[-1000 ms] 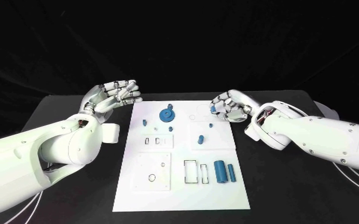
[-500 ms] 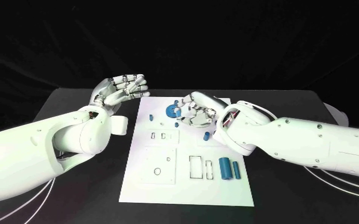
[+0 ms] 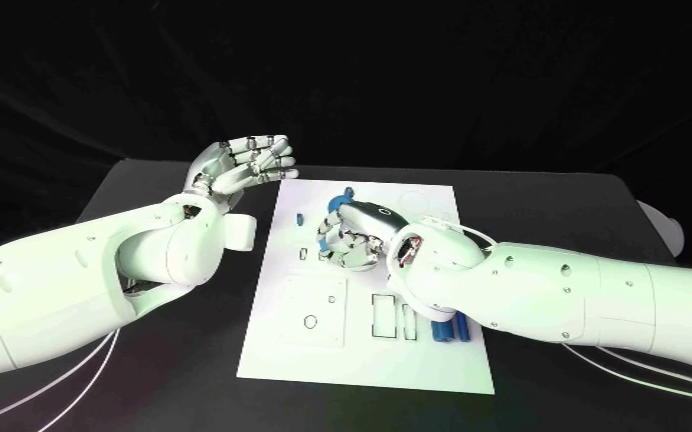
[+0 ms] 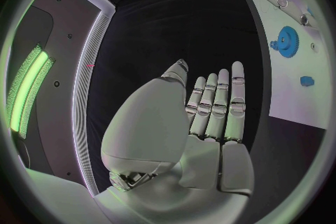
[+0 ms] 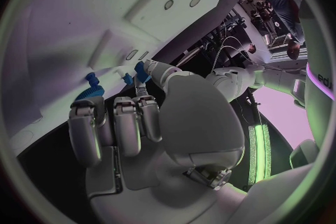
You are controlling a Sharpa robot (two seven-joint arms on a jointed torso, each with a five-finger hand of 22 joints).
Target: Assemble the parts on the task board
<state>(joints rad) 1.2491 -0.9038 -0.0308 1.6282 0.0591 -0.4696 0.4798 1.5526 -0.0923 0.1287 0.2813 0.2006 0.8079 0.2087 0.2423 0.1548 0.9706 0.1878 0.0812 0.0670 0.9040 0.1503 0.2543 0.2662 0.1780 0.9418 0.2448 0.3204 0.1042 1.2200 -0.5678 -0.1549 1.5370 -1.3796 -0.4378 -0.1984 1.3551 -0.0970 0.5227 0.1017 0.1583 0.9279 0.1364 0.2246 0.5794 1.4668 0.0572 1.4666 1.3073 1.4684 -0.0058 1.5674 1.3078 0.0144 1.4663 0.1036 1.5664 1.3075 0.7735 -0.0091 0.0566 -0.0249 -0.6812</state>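
- Black counter (image 3: 159, 177) under a dark backdrop carries our white task board (image 3: 433, 207), which lies at the middle and runs toward six o'clock.
- Our left hand (image 3: 245, 164) is raised off the board's ten o'clock corner, just beside its edge; the left wrist view shows its fingers (image 4: 217, 106) straight, side by side and holding nothing, so we call it part open and empty.
- Our right hand (image 3: 351, 235) reaches across the board's centre, palm down, fingers curled toward the board.
- From the right wrist view its fingertips (image 5: 115, 117) sit just beside small blue parts (image 5: 91, 85), yet we cannot tell whether they pinch one or merely touch it.
- Blue gear (image 4: 285, 42) lies on the board toward twelve o'clock, partly hidden behind our right hand in the head view.
- Small blue block (image 4: 307, 81) rests near the gear, apart from it.
- Blue cylinders (image 3: 450, 332) lie toward five o'clock on the board, partly covered by our right forearm, beside the rectangular slots (image 3: 382, 314).
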